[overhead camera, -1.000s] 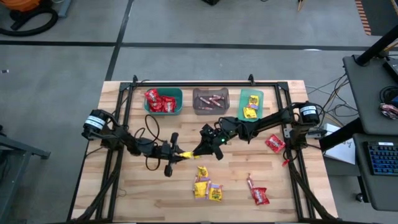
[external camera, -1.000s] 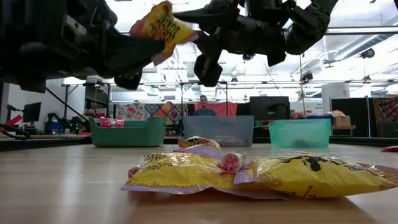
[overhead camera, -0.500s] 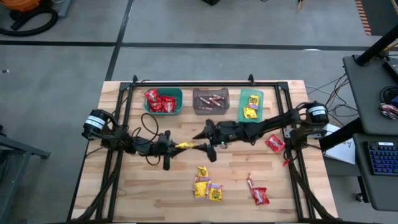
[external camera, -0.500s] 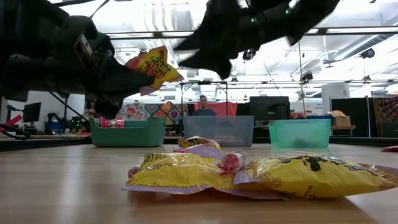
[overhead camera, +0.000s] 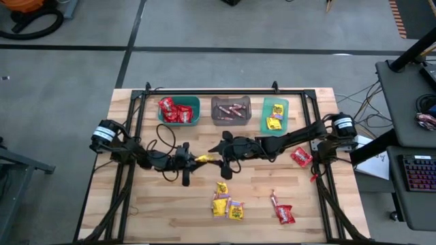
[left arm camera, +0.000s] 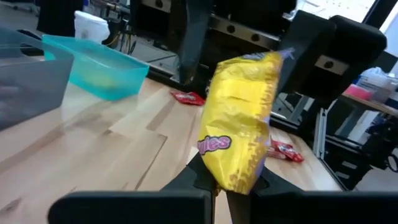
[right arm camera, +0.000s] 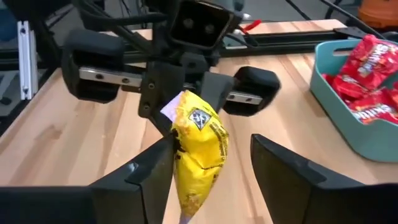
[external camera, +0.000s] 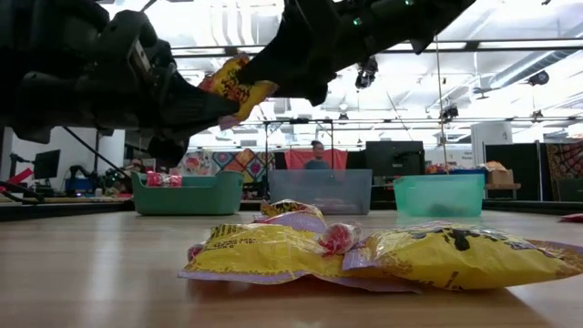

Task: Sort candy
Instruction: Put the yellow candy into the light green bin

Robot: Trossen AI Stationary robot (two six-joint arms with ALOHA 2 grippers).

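Observation:
A yellow candy packet [overhead camera: 205, 159] hangs in the air over the table's middle, and my left gripper [overhead camera: 193, 161] is shut on it. My right gripper [right arm camera: 211, 149] reaches in from the table's right, open, with one finger on each side of the same packet [right arm camera: 199, 149]. Loose candy lies on the table: yellow packets [overhead camera: 225, 204] near the front edge, red packets [overhead camera: 283, 213] to their right and one red packet [overhead camera: 301, 156] at the right. My left gripper pinches one end of the yellow packet [left arm camera: 233, 179] between its two fingers, which lie about level and come from the table's left. The packet is lifted clear and sticks out past the fingertips, slanting upward. My right gripper: one finger [right arm camera: 158, 165] stands hard against the packet's side; whether it touches, I cannot tell.
Three bins stand in a row at the far edge: a teal one [overhead camera: 194, 112] with red packets, a grey one [overhead camera: 229, 119] with pinkish sticks, a green one [overhead camera: 283, 105] with yellow packets. A person stands in the room beyond the table [external camera: 316, 157].
My right gripper has opened and let go of the yellow packet, drawn back a little, then come in again around it. My left gripper has kept its hold, and the packet has come down somewhat.

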